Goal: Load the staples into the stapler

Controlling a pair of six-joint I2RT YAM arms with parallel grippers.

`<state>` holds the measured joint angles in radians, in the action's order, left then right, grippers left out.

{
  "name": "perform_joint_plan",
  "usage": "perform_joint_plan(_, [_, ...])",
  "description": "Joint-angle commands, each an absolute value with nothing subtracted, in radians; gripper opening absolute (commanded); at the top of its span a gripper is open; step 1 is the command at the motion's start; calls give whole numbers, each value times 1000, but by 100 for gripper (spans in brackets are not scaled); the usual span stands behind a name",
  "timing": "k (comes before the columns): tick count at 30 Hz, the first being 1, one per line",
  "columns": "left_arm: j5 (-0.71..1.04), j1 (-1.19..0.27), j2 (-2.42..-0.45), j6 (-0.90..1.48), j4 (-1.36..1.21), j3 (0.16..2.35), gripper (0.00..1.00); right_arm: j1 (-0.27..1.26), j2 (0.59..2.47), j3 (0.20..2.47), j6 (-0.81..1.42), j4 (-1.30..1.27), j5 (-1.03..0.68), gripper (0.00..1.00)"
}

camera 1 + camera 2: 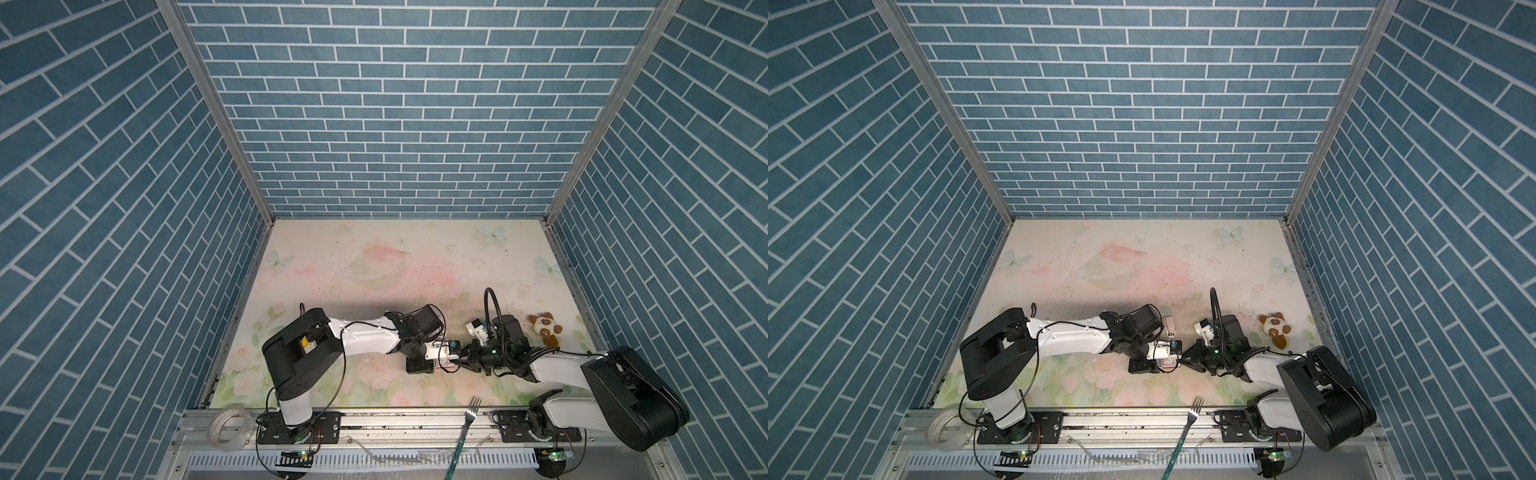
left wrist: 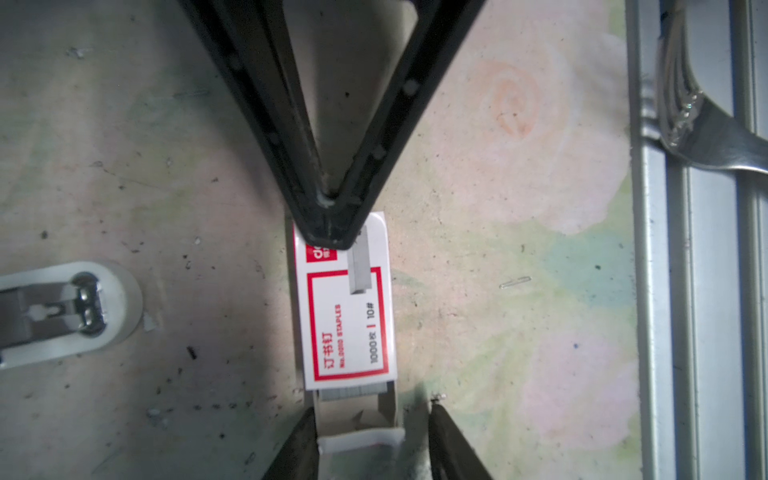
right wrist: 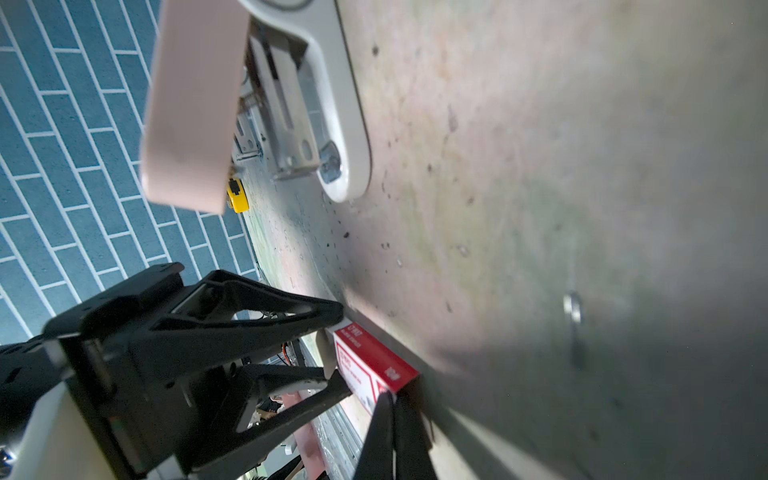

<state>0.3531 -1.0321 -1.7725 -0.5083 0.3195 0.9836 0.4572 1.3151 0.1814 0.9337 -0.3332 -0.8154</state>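
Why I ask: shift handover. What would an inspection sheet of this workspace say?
Surface: floral mat, speckled with dark grit.
Job's things: staple box at centre, tray slid partly out showing staples; stapler open on the mat.
Clutter: plush toy on the mat; fork and tape roll on the front rail; one loose staple.
Grippers: left gripper open astride the tray's end; right gripper shut on a staple strip above the box.
Cables: black cable arches over the right wrist; no snag seen.
Surroundings: blue brick-pattern walls.

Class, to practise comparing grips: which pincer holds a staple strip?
The right pincer, shut on the strip; the left pincer only straddles the box's tray.
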Motion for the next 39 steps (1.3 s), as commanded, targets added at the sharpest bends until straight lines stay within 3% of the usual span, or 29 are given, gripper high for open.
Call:
perform_joint_plan(1, [355, -1041, -1807, -506, 342, 995, 41, 451, 1336, 162, 911, -275, -765, 5])
perform_joint_plan(8, [352, -1046, -1821, -507, 347, 1005, 38, 450, 1329, 156, 912, -275, -767, 5])
perform_joint_plan(15, [349, -1049, -1827, -512, 353, 1001, 28, 450, 1313, 154, 910, -264, -765, 5])
perform_joint_plan(39, [331, -1055, -1844, -515, 364, 988, 28, 372, 1255, 134, 853, -183, -787, 4])
